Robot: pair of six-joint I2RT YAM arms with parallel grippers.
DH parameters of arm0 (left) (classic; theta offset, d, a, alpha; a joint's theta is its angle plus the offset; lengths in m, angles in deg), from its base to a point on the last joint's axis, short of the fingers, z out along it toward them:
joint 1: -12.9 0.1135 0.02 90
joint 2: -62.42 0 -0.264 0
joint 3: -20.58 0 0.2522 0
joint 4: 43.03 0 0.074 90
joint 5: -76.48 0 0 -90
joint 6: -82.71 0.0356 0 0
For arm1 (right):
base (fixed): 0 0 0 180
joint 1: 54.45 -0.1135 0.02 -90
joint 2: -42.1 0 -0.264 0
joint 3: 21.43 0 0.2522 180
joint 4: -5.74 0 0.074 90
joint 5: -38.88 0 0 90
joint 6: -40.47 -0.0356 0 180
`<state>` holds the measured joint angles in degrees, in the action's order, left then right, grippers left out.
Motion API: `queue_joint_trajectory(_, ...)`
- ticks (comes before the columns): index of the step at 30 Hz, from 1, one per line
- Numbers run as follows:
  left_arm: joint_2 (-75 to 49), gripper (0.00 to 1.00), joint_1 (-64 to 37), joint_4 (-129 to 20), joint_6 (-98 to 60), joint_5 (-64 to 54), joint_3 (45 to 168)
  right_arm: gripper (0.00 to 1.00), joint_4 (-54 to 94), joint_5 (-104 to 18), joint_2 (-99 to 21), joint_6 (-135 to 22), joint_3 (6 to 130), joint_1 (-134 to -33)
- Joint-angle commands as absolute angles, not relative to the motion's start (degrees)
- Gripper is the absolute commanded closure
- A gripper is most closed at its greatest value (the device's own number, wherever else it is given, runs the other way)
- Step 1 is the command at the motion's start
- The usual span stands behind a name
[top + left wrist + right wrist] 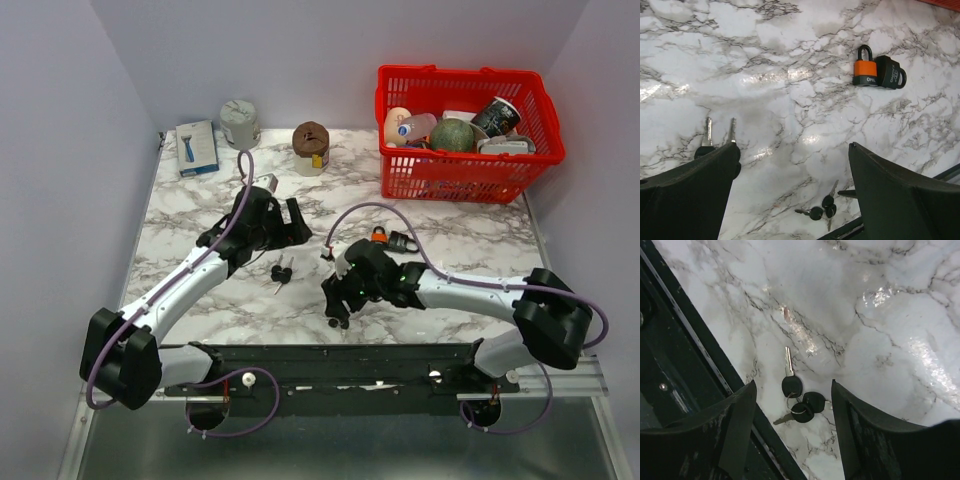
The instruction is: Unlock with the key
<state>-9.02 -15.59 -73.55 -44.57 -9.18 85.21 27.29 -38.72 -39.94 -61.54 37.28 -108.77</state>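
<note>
An orange padlock [864,67] lies flat on the marble beside a black padlock [890,74]; the top view shows both, orange [380,236] and black [404,242], at mid-table. A bunch of three black-headed keys [800,396] on a ring lies near the front edge, directly under my right gripper [793,385], which is open with a finger on either side. The bunch [822,207] also shows low in the left wrist view. More keys [281,272] lie left of centre, their heads hidden behind my left finger [695,190]. My left gripper [794,147] hangs wide open above bare marble, holding nothing.
A red basket [450,178] full of items stands at the back right. Along the back sit a blue box [197,147], a grey can [240,123] and a brown-lidded jar [311,148]. The black mounting rail [690,365] runs just beside the key bunch.
</note>
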Motion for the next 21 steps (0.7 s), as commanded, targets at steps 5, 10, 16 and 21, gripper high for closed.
queue_joint_trajectory(5,-4.2,0.01,-12.8,-78.5,-43.5,-10.2,82.1,0.33,31.0,-46.4,-46.6,-54.7,39.4,-116.0)
queue_joint_trajectory(10,-2.1,0.01,-11.6,-78.2,-44.2,-9.3,80.0,0.34,32.2,-48.2,-45.4,-52.1,38.4,-117.5)
queue_joint_trajectory(16,-1.7,0.01,-11.2,-78.1,-44.8,-9.0,79.6,0.35,34.3,-50.6,-47.8,-50.9,41.1,-119.5)
queue_joint_trajectory(21,-0.7,0.01,-10.9,-78.4,-44.8,-9.0,79.8,0.36,36.4,-53.1,-49.8,-52.1,42.7,-120.4)
